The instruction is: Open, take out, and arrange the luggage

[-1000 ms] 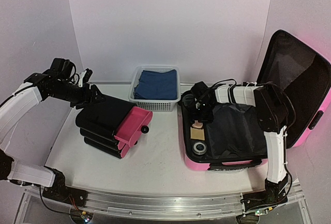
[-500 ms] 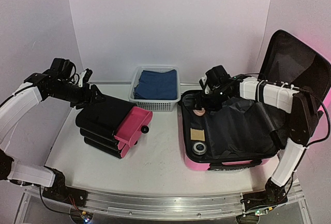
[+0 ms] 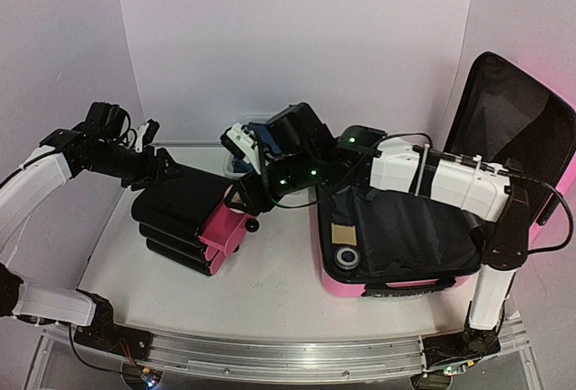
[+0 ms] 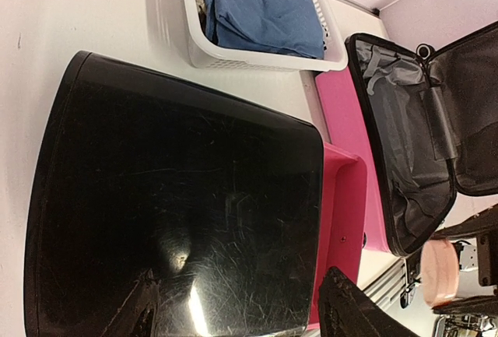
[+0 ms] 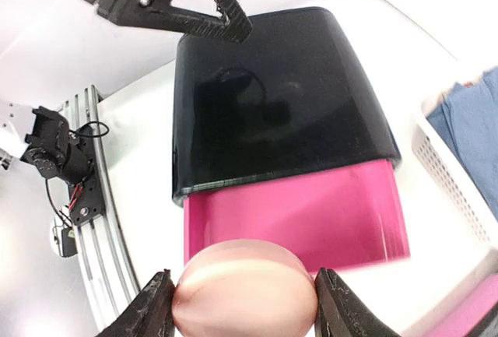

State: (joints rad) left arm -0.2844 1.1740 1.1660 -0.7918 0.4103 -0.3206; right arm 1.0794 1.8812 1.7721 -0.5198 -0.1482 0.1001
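The luggage [image 3: 346, 289] is a pink hard-shell suitcase lying open at the right, its lid [image 3: 517, 129] standing up and its black lining showing; it also shows in the left wrist view [image 4: 405, 142]. My right gripper [image 5: 245, 286] is shut on a round peach-coloured object [image 5: 245, 298] and holds it above the open pink drawer [image 5: 311, 212] of the black drawer unit [image 3: 180, 205]. In the top view the right gripper [image 3: 241, 196] reaches left across the table. My left gripper [image 4: 241, 294] is open, its fingers [image 4: 346, 310] spread over the unit's glossy black top [image 4: 179, 189].
A white mesh basket [image 4: 257, 57] with folded blue cloth stands at the back, partly hidden by my right arm in the top view [image 3: 236, 158]. A round grey item [image 3: 346, 256] and a tan square [image 3: 341, 232] lie in the suitcase. The metal rail runs along the near edge.
My right arm has swung left from the suitcase, carrying the peach object, and now hangs over the open pink drawer. The left arm has not moved.
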